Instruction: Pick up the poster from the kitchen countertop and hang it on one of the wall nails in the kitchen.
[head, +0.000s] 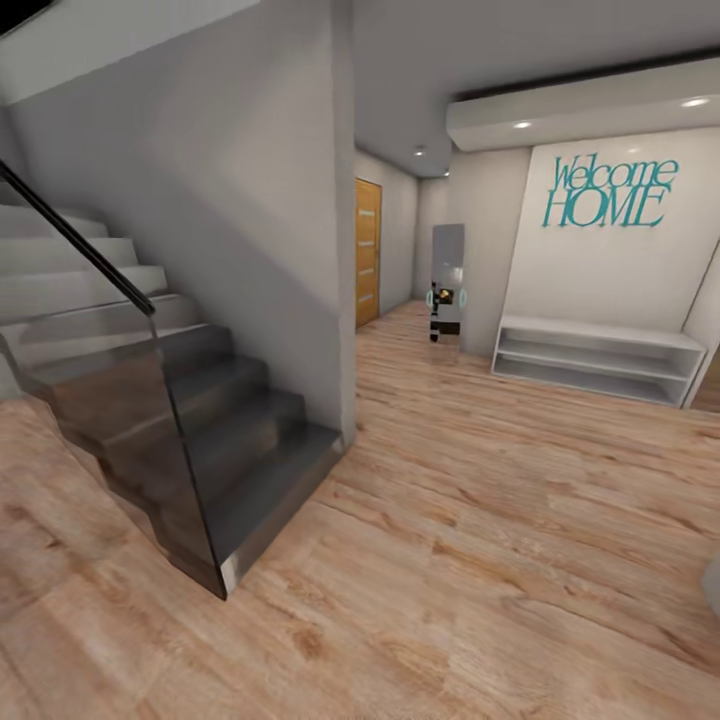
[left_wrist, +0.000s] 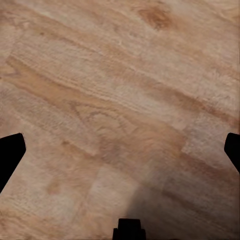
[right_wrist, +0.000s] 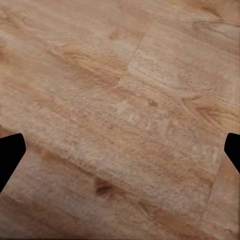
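The poster and the kitchen countertop are out of view. I am in a hallway with a wooden plank floor (head: 480, 560). In the left wrist view my left gripper (left_wrist: 120, 155) is open, its dark fingertips (left_wrist: 10, 155) far apart over bare floorboards with nothing between them. In the right wrist view my right gripper (right_wrist: 120, 155) is open in the same way above the floor, its fingertips (right_wrist: 11, 156) at the picture's sides.
A grey staircase (head: 230, 440) with a glass balustrade (head: 120, 400) stands at the left, with a wall corner (head: 345, 300) beside it. Ahead are a wooden door (head: 367, 252), a tall mirror-like panel (head: 447, 285) and a white shelf bench (head: 598, 360) under "Welcome HOME" lettering (head: 610, 192).
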